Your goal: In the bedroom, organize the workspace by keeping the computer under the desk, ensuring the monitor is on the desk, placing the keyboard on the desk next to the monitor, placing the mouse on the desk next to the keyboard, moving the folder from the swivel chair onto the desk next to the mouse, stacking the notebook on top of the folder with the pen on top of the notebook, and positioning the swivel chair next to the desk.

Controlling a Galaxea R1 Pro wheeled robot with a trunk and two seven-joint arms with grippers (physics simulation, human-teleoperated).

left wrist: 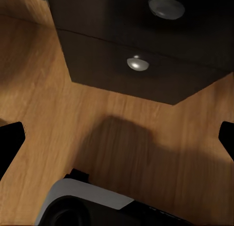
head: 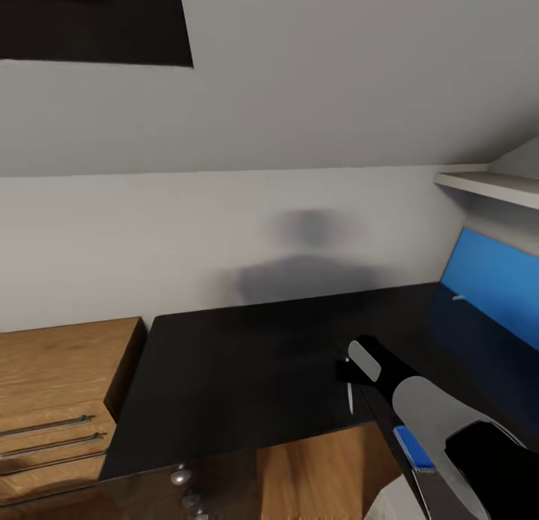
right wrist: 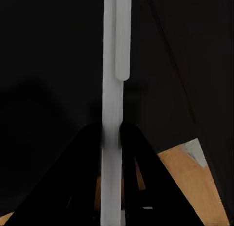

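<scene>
The desk [head: 247, 370] spreads its glossy black top across the head view, with the blue back panel [head: 494, 280] at its right. My right gripper [head: 346, 374] hovers over the desk's front right part, shut on the pen [head: 349, 398], a thin pale stick. In the right wrist view the pen [right wrist: 113, 113] runs straight out between the closed fingers of the gripper [right wrist: 113, 138], above the black top [right wrist: 48, 65]. A corner of the bright blue folder [head: 410, 446] peeks out beside my right forearm, on the desk's right-hand part. My left gripper [left wrist: 117, 143] is open over the wooden floor.
A low wooden drawer chest [head: 52, 400] stands against the desk's left end. The black drawer unit [left wrist: 146, 74] with round knobs sits under the desk's front. A white shelf [head: 494, 186] juts out at upper right. Grey sloped wall behind.
</scene>
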